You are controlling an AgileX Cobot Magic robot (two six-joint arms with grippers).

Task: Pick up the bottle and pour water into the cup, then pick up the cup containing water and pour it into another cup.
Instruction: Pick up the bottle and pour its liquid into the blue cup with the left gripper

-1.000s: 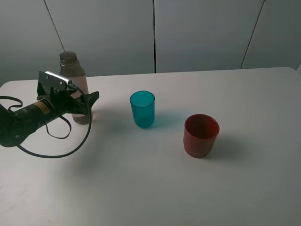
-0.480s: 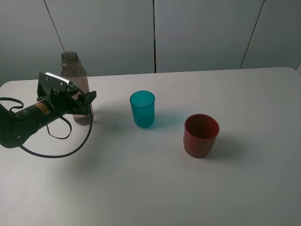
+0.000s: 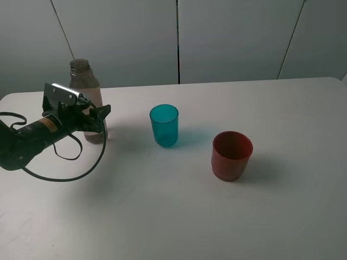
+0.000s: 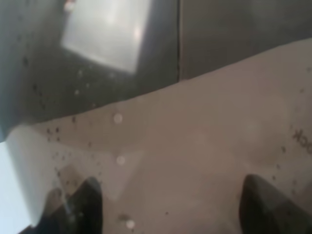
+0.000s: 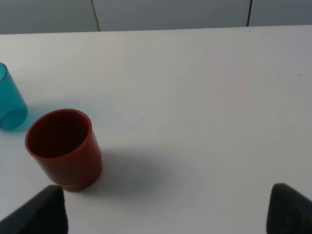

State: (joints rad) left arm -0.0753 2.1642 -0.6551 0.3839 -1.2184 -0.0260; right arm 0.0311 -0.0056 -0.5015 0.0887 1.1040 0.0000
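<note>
You see the left gripper (image 3: pixel 99 116) drawn in since a second ago, now pinching the bottle (image 3: pixel 82 81); it stands upright on the table (image 3: pixel 173 216), far left, neck up; the right gripper (image 5: pixel 165 208) is spread apart.

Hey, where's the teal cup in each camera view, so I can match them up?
Exterior high: teal cup just left of centre.
Left wrist: not in it; the bottle fills the view.
Right wrist: teal cup cut off at the frame edge.
Shared landmark: red cup, standing next to it.
</note>
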